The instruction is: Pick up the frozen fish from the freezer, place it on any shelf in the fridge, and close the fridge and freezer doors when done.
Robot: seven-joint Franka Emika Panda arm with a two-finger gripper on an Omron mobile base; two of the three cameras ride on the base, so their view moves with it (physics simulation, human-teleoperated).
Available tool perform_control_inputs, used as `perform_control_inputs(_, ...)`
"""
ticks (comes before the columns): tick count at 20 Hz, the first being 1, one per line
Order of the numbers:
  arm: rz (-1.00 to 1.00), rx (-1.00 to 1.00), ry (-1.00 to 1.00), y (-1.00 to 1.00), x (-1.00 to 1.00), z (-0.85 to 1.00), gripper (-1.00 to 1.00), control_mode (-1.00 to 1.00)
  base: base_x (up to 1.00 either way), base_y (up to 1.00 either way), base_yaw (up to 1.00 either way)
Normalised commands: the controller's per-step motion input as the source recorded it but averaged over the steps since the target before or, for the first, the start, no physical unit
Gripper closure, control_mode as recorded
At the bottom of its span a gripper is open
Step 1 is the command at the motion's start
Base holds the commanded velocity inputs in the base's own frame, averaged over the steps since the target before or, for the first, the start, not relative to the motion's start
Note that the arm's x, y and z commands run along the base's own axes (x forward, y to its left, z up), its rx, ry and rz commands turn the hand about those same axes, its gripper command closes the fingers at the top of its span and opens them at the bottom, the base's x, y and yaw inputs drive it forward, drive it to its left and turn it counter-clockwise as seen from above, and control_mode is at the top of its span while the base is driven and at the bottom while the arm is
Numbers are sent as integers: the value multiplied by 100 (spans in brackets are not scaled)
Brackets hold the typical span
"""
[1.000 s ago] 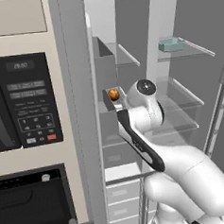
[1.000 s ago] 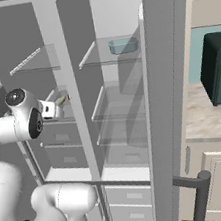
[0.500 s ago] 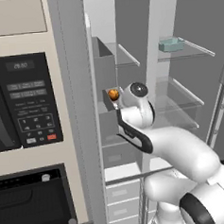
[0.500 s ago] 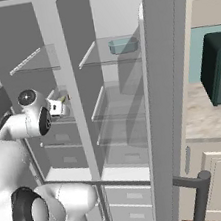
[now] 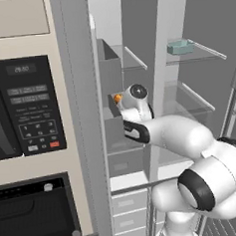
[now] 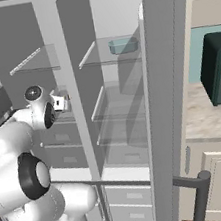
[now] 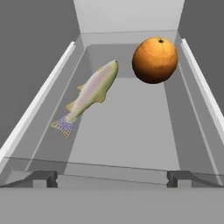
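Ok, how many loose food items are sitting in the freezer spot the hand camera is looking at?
2: the fish on the left of the hand view, and the orange at the back right, apart from it. More may be hidden elsewhere in the freezer.

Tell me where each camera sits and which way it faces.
Left base view: behind the arm, to its left, facing the open freezer; the arm rises from lower right.
Right base view: behind, to its right, facing the fridge; the arm rises from lower left.
Hand view: on the hand, looking into the freezer at the fish and orange; open fingers at the bottom.
Shared: both base views show the teal box in the fridge.
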Motion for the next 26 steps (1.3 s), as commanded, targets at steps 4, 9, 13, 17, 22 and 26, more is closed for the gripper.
perform_control_inputs(4,4,0,0,17,39,-23,-100,-100,0,0,0)
perform_control_inputs(9,3,3,0,17,42,-25,-100,-100,0,0,0)
perform_control_inputs(13,0,1,0,24,48,-7,-100,-100,0,0,0)
perform_control_inputs(17,0,1,0,13,55,0,-100,-100,0,0,0)
perform_control_inputs(22,0,5,0,3,52,-2,-100,-100,0,0,0)
perform_control_inputs(26,0,1,0,21,42,-2,-100,-100,0,0,0)
